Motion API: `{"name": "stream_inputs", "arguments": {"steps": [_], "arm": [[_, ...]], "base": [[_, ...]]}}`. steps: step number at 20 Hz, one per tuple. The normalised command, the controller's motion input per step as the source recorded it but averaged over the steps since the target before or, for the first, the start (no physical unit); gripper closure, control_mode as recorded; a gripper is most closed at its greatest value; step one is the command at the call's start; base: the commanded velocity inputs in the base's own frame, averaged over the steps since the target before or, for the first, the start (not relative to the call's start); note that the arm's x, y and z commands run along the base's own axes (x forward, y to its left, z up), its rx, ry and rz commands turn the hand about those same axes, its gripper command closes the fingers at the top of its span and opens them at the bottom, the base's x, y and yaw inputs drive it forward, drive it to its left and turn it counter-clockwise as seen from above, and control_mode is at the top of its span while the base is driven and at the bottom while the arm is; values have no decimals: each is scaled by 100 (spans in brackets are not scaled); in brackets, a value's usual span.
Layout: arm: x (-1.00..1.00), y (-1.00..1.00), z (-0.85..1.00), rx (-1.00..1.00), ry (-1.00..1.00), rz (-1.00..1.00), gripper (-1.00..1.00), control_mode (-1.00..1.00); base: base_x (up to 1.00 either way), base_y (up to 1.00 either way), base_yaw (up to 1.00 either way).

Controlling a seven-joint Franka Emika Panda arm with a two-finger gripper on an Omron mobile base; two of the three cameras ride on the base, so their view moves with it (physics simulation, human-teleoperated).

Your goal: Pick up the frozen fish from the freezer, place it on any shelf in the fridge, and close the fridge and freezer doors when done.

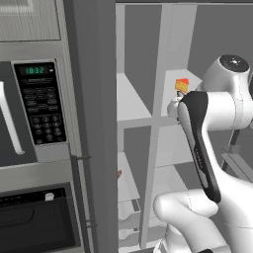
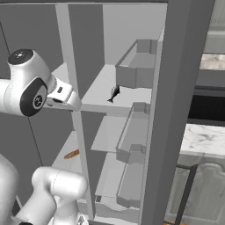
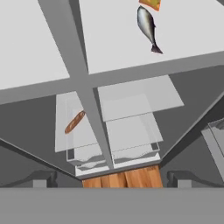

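From my station I see the arm reared up in front of the open unit, elbow bent high, its forearm reaching in at the height of the top shelf point(image 2: 99, 90) of the fridge point(image 2: 110, 52). In the right base view the wrist ends just at the grey divider point(image 2: 72, 110) between the two columns.

The gripper point(image 3: 111, 183) has its jaws spread wide, released, with nothing between them. Its fingertips point(image 3: 41, 180) sit far apart at the bottom of the hand view.

The frozen fish point(image 3: 147, 27) lies well ahead of the jaws and off to their right side, flat on the white shelf, clear of the fingers. A cheese wedge point(image 3: 151, 3) sits just beyond its head. In the left base view I catch the wedge right above the wrist.

Lower down, ahead of the jaws and to their left, an orange-brown stick point(image 3: 75, 122) rests on a shelf in the freezer point(image 3: 35, 48). White drawers point(image 3: 113, 153) sit below it. Both doors stand open; the fridge door point(image 2: 176, 110) fills the right side of the right base view.
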Motion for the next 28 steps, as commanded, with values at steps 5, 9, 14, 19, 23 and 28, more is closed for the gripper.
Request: {"name": "stream_inputs", "arguments": {"steps": [5, 9, 14, 19, 23, 28], "arm": [[-31, -3, 0, 0, 0, 1, -100, 100], [0, 0, 0, 0, 0, 0, -100, 100], [0, 0, 0, 0, 0, 0, -100, 100], [0, 0, 0, 0, 0, 0, -100, 100], [0, 0, 0, 0, 0, 0, -100, 100], [0, 0, 0, 0, 0, 0, -100, 100]], "base": [[-10, -2, 0], [-17, -1, 0], [0, 0, 0], [0, 0, 0], [-11, -3, 0], [-42, -20, 0]]}}
